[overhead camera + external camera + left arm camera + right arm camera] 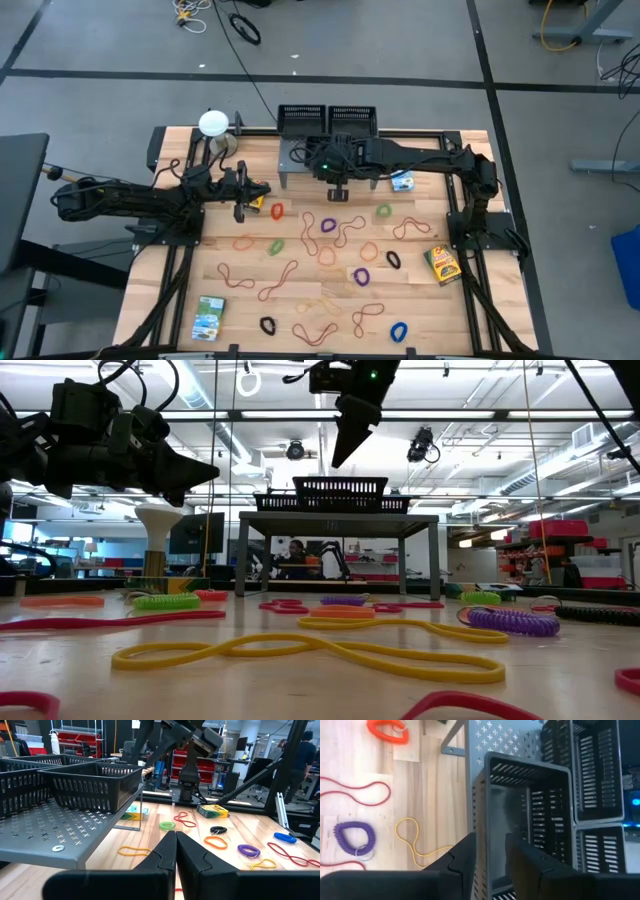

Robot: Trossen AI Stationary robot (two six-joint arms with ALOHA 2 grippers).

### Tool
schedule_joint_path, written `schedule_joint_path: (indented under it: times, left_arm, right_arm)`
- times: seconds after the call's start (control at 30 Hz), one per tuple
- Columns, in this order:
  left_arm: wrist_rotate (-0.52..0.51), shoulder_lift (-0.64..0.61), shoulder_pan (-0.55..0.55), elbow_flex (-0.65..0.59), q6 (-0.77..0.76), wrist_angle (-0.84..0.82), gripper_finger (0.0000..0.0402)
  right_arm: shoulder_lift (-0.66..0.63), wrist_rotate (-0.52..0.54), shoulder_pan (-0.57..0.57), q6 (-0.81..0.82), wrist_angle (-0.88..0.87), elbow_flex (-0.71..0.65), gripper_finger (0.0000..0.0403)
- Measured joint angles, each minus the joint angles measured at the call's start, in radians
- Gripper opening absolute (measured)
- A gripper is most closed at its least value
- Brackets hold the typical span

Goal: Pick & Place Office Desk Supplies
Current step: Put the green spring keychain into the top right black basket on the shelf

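Nearest, toward 6 o'clock on the table (pixel 180 150): rubber-band loops (pixel 330 228) strewn flat across the boards. Among them a long yellow loop (pixel 310 650), lying roughly along the 9-to-3 line. At about 7 o'clock, a green-white box (pixel 209 313). At about 4 o'clock, a yellow-green box (pixel 442 263), long axis tilted off the table's edges.

Farther in, at 9 o'clock: left gripper (pixel 175 845), fingers pressed together on nothing, hanging above the boards just beside the grey shelf (pixel 45 830).

Toward 12 o'clock, over the shelf: right gripper (pixel 490 845) pointing down, fingers parted and straddling one long wall of a black mesh tray (pixel 530 775). Upright on the shelf, open side up, long axis along 9-to-3, parallel to the shelf's front edge.

Behind it, two more mesh trays (pixel 303 120) side by side. At 10 o'clock, a white funnel-shaped top on a stand.
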Motion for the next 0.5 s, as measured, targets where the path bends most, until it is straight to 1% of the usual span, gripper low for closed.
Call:
schedule_joint_path:
  times: [0.1,0.17,0.23,0.33,0.4,0.5]
  left_arm:
    - [0.0,0.0,0.0,0.0,0.0,0.0,0.0009]
    - [0.0,0.0,0.0,0.0,0.0,0.0,0.0009]
    - [0.0,0.0,0.0,0.0,0.0,0.0,0.0009]
    - [0.0,0.0,0.0,0.0,0.0,0.0,0.0009]
    - [0.0,0.0,0.0,0.0,0.0,0.0,0.0009]
    - [0.0,0.0,0.0,0.0,0.0,0.0,0.0009]
  right_arm:
    - [-0.001,0.002,-0.009,0.003,-0.013,0.0,0.0105]
    - [-0.009,0.028,-0.01,0.004,-0.016,0.0,0.0094]
    - [-0.034,0.049,-0.002,0.003,-0.029,-0.002,0.0072]
    - [-0.098,0.033,0.007,0.009,-0.05,-0.002,0.0024]
    - [-0.152,-0.023,0.006,0.024,-0.012,-0.04,0.0008]
    - [-0.254,-0.071,0.004,0.037,0.104,-0.181,0.0011]
